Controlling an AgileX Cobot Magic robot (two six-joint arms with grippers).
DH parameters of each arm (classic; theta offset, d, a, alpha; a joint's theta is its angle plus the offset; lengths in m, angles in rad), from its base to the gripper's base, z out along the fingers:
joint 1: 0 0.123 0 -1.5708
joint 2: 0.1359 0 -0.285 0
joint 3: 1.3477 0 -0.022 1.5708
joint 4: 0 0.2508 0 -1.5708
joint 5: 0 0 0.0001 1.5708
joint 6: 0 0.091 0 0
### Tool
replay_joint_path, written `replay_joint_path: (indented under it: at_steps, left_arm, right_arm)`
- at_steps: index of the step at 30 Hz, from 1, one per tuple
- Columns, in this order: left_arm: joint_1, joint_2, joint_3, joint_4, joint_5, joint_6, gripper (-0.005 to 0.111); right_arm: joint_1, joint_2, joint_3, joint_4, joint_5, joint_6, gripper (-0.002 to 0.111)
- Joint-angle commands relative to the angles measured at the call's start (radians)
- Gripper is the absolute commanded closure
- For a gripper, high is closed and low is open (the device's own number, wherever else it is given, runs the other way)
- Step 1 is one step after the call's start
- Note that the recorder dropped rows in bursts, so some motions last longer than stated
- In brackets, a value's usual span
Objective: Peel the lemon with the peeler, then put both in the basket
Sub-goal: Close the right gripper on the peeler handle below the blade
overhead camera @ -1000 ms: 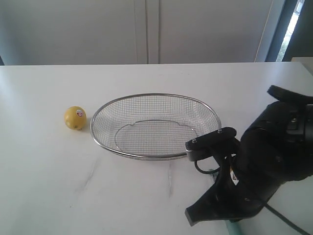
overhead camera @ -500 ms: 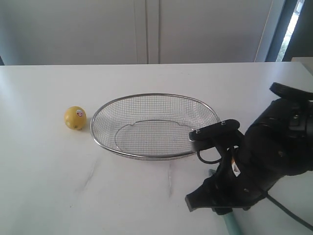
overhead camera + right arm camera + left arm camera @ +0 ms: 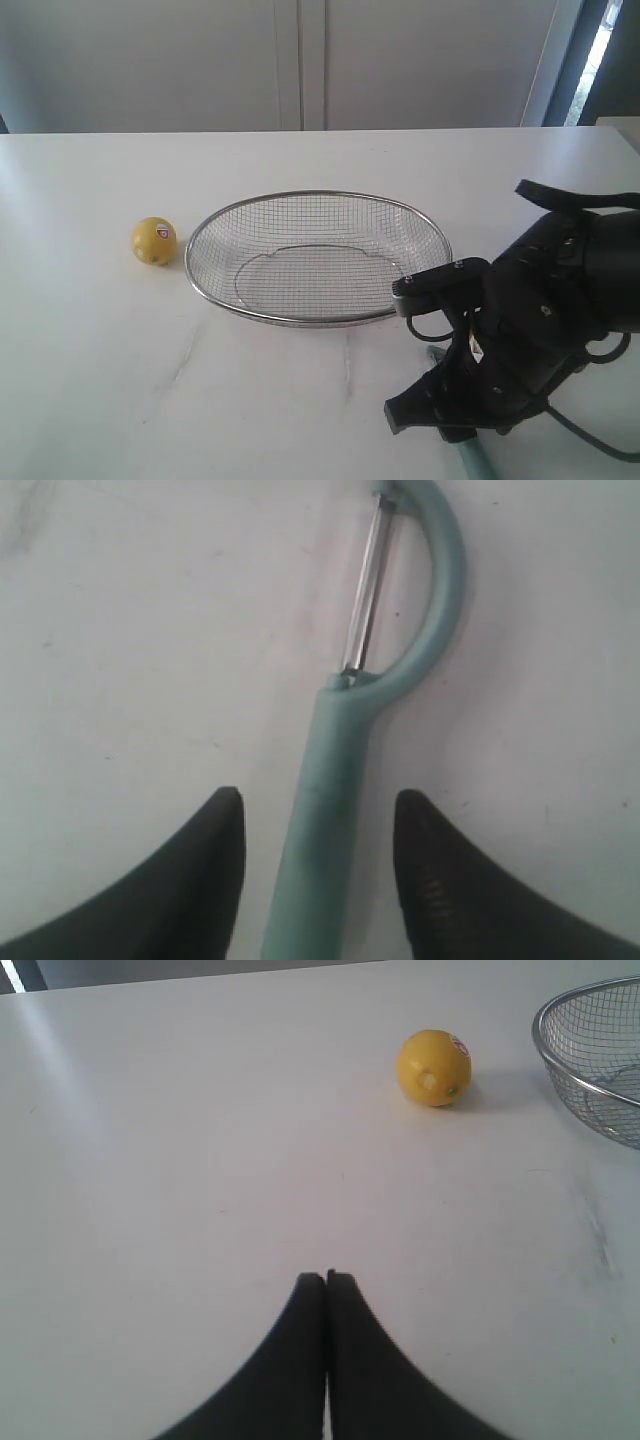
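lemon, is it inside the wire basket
No, the small round yellow lemon sits on the table beside the silver wire-mesh basket.

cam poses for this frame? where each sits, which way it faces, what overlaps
Exterior: off the arms, above the white table, facing the small yellow lemon and silver wire-mesh basket; black right arm shows at lower right.
Left wrist: on the left arm, low over the table, facing lemon and basket edge; shut left gripper shows.
Right wrist: looks down on the pale teal peeler, its handle between the fingers of the open right gripper.
Shared: exterior and left wrist both see lemon and basket.
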Motion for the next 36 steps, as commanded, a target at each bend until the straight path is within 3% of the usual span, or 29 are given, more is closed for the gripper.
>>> replay_joint_path:
  at_steps: [1, 36]
  left_arm:
    - [-0.006, -0.005, 0.004, -0.01, 0.003, -0.001, 0.106]
    - [-0.006, -0.005, 0.004, -0.01, 0.003, -0.001, 0.106]
  right_arm:
    - [-0.008, 0.022, -0.007, 0.002, 0.002, 0.003, 0.064]
    - [-0.01, 0.116, -0.007, 0.004, -0.071, 0.03, 0.064]
